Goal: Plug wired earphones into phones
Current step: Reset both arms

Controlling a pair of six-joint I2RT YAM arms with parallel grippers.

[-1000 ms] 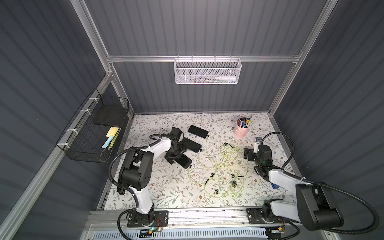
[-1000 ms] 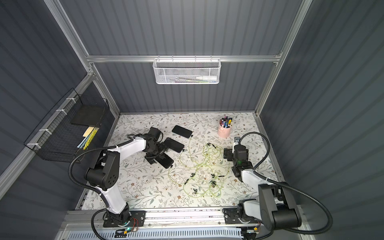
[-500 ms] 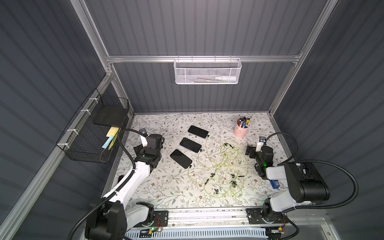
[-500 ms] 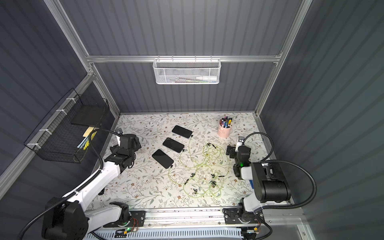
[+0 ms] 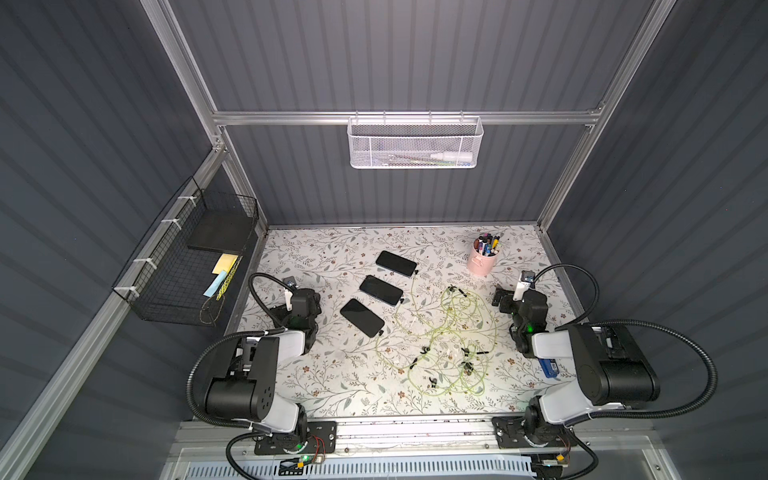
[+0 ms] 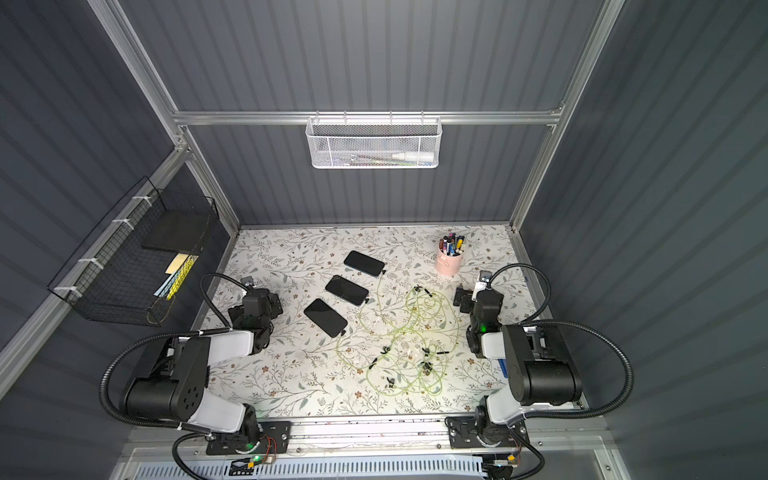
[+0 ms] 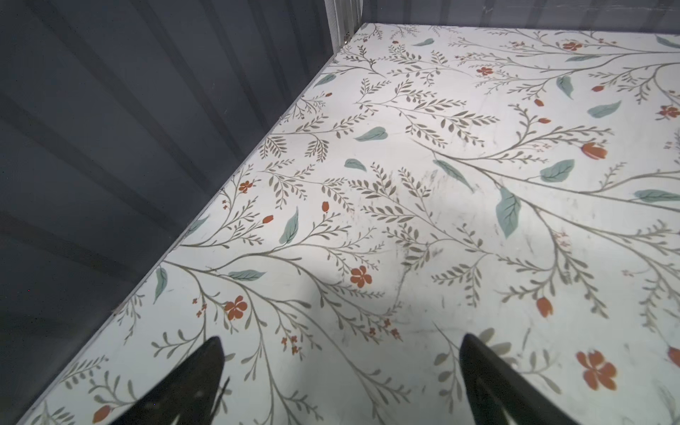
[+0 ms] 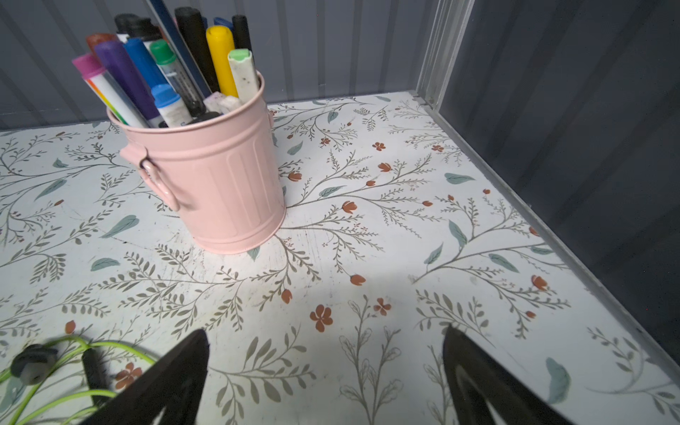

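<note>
Three black phones lie in a diagonal row left of the table's middle in both top views: far (image 5: 396, 263), middle (image 5: 381, 289), near (image 5: 361, 317). A short black plug sits at the right end of each. The wired earphones (image 5: 440, 332) (image 6: 407, 332), yellow-green cables with black earbuds, sprawl to their right. My left gripper (image 5: 309, 300) (image 7: 340, 342) hangs open over bare table by the left wall, apart from the phones. Beside the tangle's right side, my right gripper (image 5: 503, 297) (image 8: 325, 331) is open and empty. A cable loop (image 8: 73, 353) and an earbud (image 8: 33, 362) lie next to it.
A pink bucket of markers (image 5: 482, 262) (image 8: 217, 176) stands at the back right, just ahead of the right gripper. A blue object (image 5: 549, 368) lies under the right arm. A black wire basket (image 5: 187, 266) hangs on the left wall, a white mesh basket (image 5: 415, 141) on the back wall.
The left gripper has drawn back from over the phones to the left wall, uncovering all three. The left arm has folded back toward its base. The right gripper has stayed roughly where it was.
</note>
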